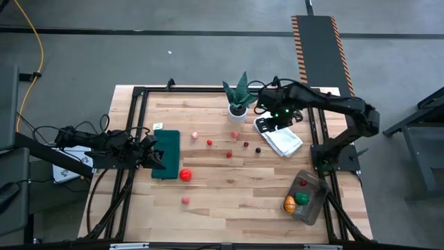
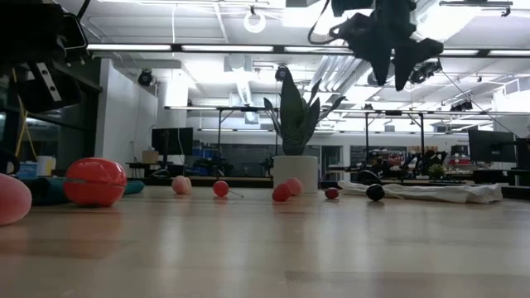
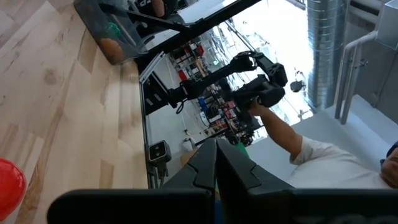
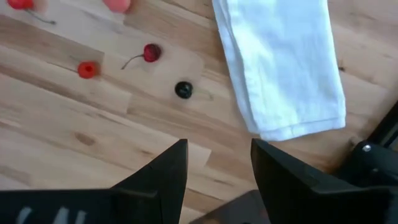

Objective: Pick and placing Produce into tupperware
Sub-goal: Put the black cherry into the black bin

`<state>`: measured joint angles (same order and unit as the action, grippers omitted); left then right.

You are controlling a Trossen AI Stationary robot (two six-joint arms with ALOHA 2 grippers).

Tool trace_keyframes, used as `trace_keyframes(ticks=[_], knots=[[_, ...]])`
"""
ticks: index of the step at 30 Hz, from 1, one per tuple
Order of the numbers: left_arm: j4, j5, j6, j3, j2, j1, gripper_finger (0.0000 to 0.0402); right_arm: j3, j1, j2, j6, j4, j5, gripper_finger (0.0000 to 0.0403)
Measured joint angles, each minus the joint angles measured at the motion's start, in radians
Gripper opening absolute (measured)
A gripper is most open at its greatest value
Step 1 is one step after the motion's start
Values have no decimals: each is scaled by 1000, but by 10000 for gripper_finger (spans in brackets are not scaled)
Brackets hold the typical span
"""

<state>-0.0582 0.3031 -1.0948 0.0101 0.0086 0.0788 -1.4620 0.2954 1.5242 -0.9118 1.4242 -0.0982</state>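
Wooden tabletop from above: the clear tupperware at the near right corner holds an orange, a green and a red piece, while about eight produce pieces lie scattered, including a big red tomato. My left hand rests clenched and empty. From my right wrist, my right hand hangs released, empty, above a small dark berry beside the white cloth.

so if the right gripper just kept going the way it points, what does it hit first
Probably bare table: the open right gripper points down at wood, with the small dark berry and white cloth just beyond; depth is unclear.
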Motion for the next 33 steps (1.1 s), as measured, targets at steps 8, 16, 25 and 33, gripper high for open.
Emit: trace_keyframes(ticks=[8, 16, 25, 33], knots=[[0, -2, 13, 0, 0, 0, 1, 3, -1, 68, 72, -25, 36, 167], [1, -11, 17, 0, 0, 0, 1, 3, -1, 74, 83, -152, 55, 167], [1, -11, 40, 0, 0, 0, 1, 4, -1, 78, 79, -179, 80, 167], [2, -16, 43, 0, 0, 0, 1, 5, -4, 159, 100, -183, 63, 167]])
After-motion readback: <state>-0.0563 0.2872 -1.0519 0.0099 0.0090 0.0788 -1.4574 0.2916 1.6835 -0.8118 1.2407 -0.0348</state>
